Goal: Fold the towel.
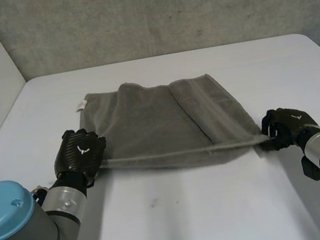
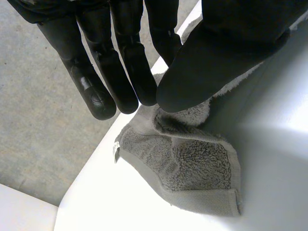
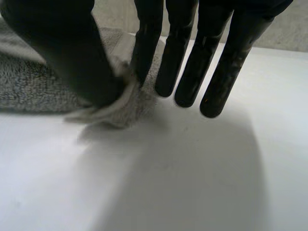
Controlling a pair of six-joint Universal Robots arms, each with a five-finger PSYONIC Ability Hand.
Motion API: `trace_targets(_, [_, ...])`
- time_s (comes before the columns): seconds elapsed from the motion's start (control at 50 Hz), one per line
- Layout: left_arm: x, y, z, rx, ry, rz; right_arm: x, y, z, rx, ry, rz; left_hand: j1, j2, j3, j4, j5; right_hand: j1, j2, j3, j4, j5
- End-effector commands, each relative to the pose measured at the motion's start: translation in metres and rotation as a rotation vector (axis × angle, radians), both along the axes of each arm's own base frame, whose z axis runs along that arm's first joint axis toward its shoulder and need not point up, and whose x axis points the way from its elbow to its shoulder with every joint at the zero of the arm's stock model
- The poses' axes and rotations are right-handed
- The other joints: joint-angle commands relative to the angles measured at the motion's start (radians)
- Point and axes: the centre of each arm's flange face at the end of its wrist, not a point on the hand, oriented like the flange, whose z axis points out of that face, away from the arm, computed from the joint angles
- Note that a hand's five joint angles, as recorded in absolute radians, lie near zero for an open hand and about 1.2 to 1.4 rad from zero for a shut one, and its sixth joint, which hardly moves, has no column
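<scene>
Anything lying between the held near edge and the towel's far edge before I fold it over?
Nothing visible. The left hand and right hand each pinch a near corner of the towel; only its own rumpled cloth lies between them and the far edge.

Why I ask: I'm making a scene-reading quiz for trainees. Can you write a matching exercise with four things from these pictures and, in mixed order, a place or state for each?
Things:
1. left hand
2. right hand
3. towel
4. white tag

Places or states:
A. at the towel's far left corner
B. pinching the towel's near right corner
C. grey, its near edge stretched between both hands
D. pinching the towel's near left corner

Pairs: 1-D, 2-B, 3-C, 4-A
</scene>
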Motion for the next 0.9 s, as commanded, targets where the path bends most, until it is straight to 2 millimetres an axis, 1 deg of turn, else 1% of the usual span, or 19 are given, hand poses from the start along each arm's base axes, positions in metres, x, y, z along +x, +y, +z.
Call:
trace_targets(0.02, [0.000, 0.000, -0.002, 0.005, -0.002, 0.000, -0.001, -0.009, 0.008, -0.065, -0.005, -0.004, 0.192, 0.178, 0.479, 0.178, 0.181, 0.474, 0.303, 0.309, 0.318, 0.358])
trace_targets(0.1, [0.000, 0.000, -0.005, 0.013, -0.006, -0.002, -0.003, -0.012, 0.021, -0.112, -0.005, -0.007, 0.192, 0.178, 0.479, 0.178, 0.181, 0.474, 0.303, 0.309, 0.318, 0.358])
trace_targets(0.12, [0.000, 0.000, -0.006, 0.016, -0.007, -0.002, -0.002, -0.012, 0.026, -0.133, 0.000, -0.004, 0.105, 0.091, 0.392, 0.091, 0.094, 0.474, 0.303, 0.309, 0.318, 0.358])
trace_targets(0.14, [-0.001, 0.000, -0.006, 0.016, -0.007, -0.003, -0.002, -0.012, 0.027, -0.133, 0.000, -0.004, -0.218, -0.233, 0.069, -0.232, -0.230, 0.474, 0.303, 0.309, 0.318, 0.358])
trace_targets(0.16, [-0.001, 0.000, -0.006, 0.016, -0.007, -0.003, -0.002, -0.012, 0.032, -0.158, 0.023, 0.006, -0.222, -0.236, 0.066, -0.235, -0.233, 0.474, 0.303, 0.309, 0.318, 0.358])
trace_targets(0.18, [-0.001, -0.001, -0.006, 0.017, -0.009, -0.005, -0.002, -0.012, 0.032, -0.158, 0.023, 0.006, -0.539, -0.553, -0.251, -0.552, -0.550, 0.474, 0.303, 0.309, 0.318, 0.358])
trace_targets(0.2, [-0.001, -0.001, -0.006, 0.017, -0.009, -0.005, -0.001, -0.011, 0.033, -0.178, 0.069, 0.025, -0.542, -0.556, -0.254, -0.555, -0.553, 0.474, 0.303, 0.309, 0.318, 0.358])
trace_targets(0.22, [-0.001, -0.002, -0.005, 0.014, -0.006, -0.003, -0.002, -0.009, 0.032, -0.196, 0.131, 0.045, -0.760, -0.774, -0.472, -0.773, -0.771, 0.474, 0.303, 0.309, 0.318, 0.358])
trace_targets(0.24, [0.000, -0.004, -0.004, 0.011, -0.004, 0.003, -0.002, -0.009, 0.032, -0.197, 0.131, 0.045, -0.887, -0.901, -0.600, -0.900, -0.898, 0.474, 0.303, 0.309, 0.318, 0.358])
trace_targets(0.28, [0.004, -0.008, -0.002, 0.011, -0.004, 0.020, -0.003, -0.006, 0.032, -0.238, 0.280, 0.086, -0.941, -0.955, -0.653, -0.954, -0.952, 0.474, 0.303, 0.309, 0.318, 0.358])
trace_targets(0.34, [0.018, -0.022, 0.002, 0.007, 0.008, 0.076, -0.005, -0.003, 0.029, -0.252, 0.351, 0.104, -0.941, -0.955, -0.654, -0.955, -0.952, 0.474, 0.303, 0.309, 0.318, 0.358])
trace_targets(0.38, [0.024, -0.028, 0.002, 0.016, 0.017, 0.094, -0.004, 0.000, 0.027, -0.282, 0.456, 0.145, -0.938, -0.952, -0.651, -0.952, -0.949, 0.474, 0.303, 0.309, 0.318, 0.358])
trace_targets(0.42, [0.029, -0.033, 0.002, 0.027, 0.030, 0.102, -0.005, 0.000, 0.027, -0.292, 0.489, 0.152, -0.938, -0.952, -0.651, -0.952, -0.949, 0.474, 0.303, 0.309, 0.318, 0.358])
trace_targets(0.52, [0.038, -0.042, 0.007, 0.095, 0.095, 0.086, -0.005, -0.003, 0.029, -0.304, 0.500, 0.151, -0.929, -0.943, -0.642, -0.943, -0.940, 0.474, 0.303, 0.309, 0.318, 0.358])
trace_targets(0.56, [0.044, -0.044, 0.010, 0.181, 0.155, 0.086, -0.006, -0.003, 0.030, -0.305, 0.501, 0.147, -0.909, -0.923, -0.622, -0.923, -0.920, 0.474, 0.303, 0.309, 0.318, 0.358])
trace_targets(0.58, [0.044, -0.044, 0.010, 0.182, 0.156, 0.086, -0.006, -0.004, 0.030, -0.308, 0.501, 0.147, -0.909, -0.923, -0.621, -0.922, -0.920, 0.474, 0.303, 0.309, 0.318, 0.358])
trace_targets(0.62, [0.046, -0.043, 0.010, 0.294, 0.217, 0.084, -0.006, -0.005, 0.031, -0.308, 0.502, 0.143, -0.833, -0.847, -0.545, -0.846, -0.844, 0.474, 0.303, 0.309, 0.318, 0.358])
trace_targets(0.72, [0.046, -0.037, 0.010, 0.422, 0.290, 0.093, -0.011, -0.008, 0.031, -0.303, 0.503, 0.130, -0.780, -0.794, -0.492, -0.793, -0.791, 0.474, 0.303, 0.309, 0.318, 0.358])
trace_targets(0.9, [0.037, -0.030, 0.005, 0.460, 0.341, 0.087, -0.021, -0.014, 0.039, -0.319, 0.506, 0.102, -0.777, -0.791, -0.489, -0.790, -0.788, 0.474, 0.303, 0.309, 0.318, 0.358])
